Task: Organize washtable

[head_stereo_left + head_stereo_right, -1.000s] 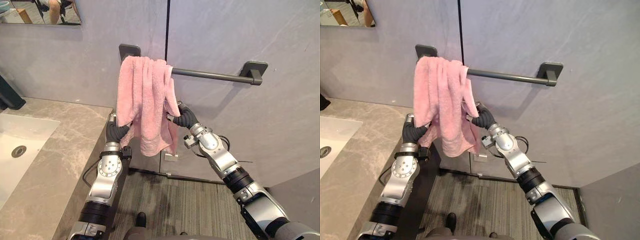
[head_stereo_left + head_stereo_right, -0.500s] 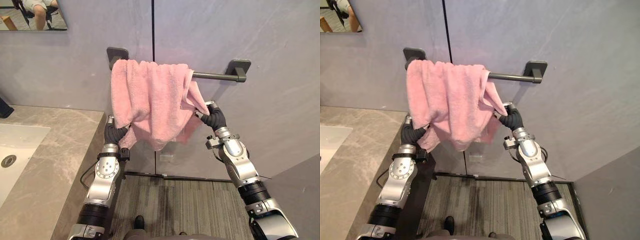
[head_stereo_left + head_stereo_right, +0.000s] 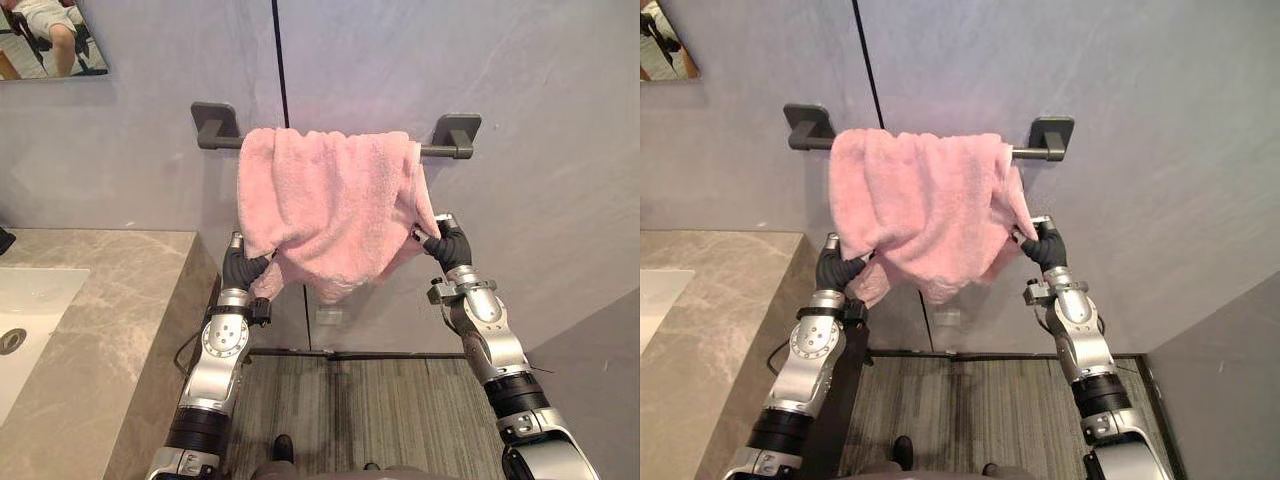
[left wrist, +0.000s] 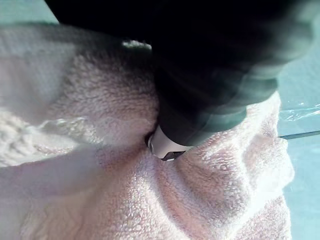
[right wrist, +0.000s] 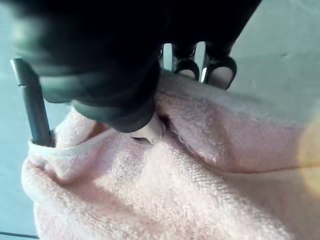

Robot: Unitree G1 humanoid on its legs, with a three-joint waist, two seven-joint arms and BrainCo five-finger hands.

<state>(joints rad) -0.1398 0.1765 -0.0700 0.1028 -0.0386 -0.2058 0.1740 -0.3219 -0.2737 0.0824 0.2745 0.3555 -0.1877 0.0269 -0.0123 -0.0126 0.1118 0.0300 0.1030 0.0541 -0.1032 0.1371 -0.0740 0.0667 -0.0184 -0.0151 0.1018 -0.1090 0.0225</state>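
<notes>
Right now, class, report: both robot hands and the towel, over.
Right robot hand pinching right edge of pink towel. Left robot hand pinching its lower left corner. Towel draped over wall bar. Nothing in the way.

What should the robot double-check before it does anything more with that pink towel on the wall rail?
1. Pink towel on the rail: ok, draped over it.
2. Towel spread flat: not ok, bunched with an uneven lower edge.
3. Right hand grip: ok, thumb and fingers pinch the towel's right edge.
4. Left hand grip: ok, its fingers pinch the towel's lower left corner.
5. Towel clear of the marble counter: ok, it hangs beside it, apart.
</notes>
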